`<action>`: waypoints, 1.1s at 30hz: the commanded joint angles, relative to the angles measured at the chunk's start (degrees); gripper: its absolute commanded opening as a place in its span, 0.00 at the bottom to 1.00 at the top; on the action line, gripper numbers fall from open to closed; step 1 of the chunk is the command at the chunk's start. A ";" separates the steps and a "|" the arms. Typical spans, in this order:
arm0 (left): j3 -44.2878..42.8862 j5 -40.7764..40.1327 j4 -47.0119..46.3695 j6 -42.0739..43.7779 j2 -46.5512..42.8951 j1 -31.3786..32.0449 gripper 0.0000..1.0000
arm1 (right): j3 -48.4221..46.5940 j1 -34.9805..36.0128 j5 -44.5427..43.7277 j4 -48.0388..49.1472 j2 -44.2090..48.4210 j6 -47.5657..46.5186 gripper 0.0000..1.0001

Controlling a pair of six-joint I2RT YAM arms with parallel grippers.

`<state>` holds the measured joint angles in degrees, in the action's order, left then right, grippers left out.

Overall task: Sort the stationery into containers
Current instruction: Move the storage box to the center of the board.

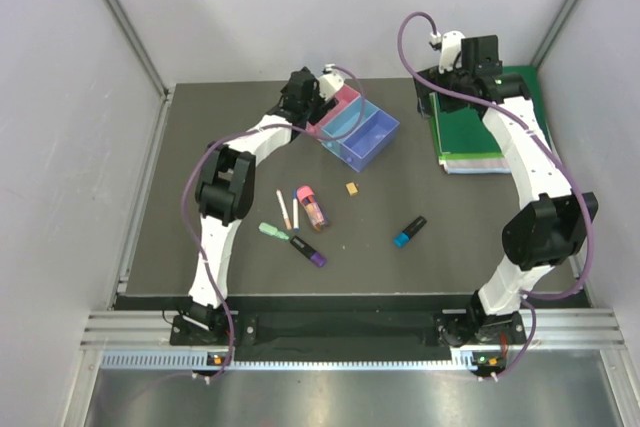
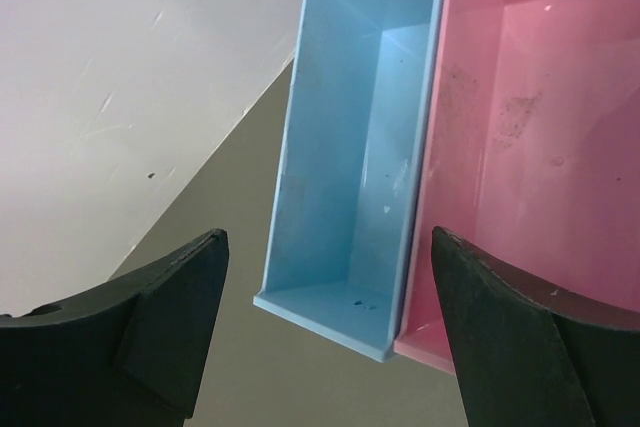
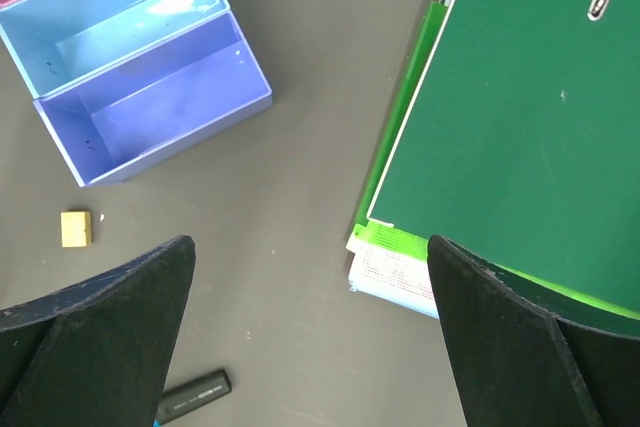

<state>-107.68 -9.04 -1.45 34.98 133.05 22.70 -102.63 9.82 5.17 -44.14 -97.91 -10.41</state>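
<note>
Currently I am hovering my left fingers (image 2: 170,317), spread and empty, over the light blue bin (image 2: 350,177); the stationery (image 1: 308,197) is lying closer to me than they are, so fetching a marker (image 1: 308,250) is probably coming next.

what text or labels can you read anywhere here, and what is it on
No text is legible in any view.
On the paper under the binder: faint printed lines, too small to read.
On the black marker: any print on the barrel is too blurred to read.
On the light blue bin and pink bin: no labels seen.
</note>
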 commanded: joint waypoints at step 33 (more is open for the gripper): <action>4.76 30.48 41.88 5.27 -4.47 -0.20 0.73 | 2.79 1.07 3.44 -0.42 7.20 0.04 1.00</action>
<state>-106.43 14.46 23.24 40.03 127.85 20.53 -99.72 10.24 7.81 -44.42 -94.00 -10.00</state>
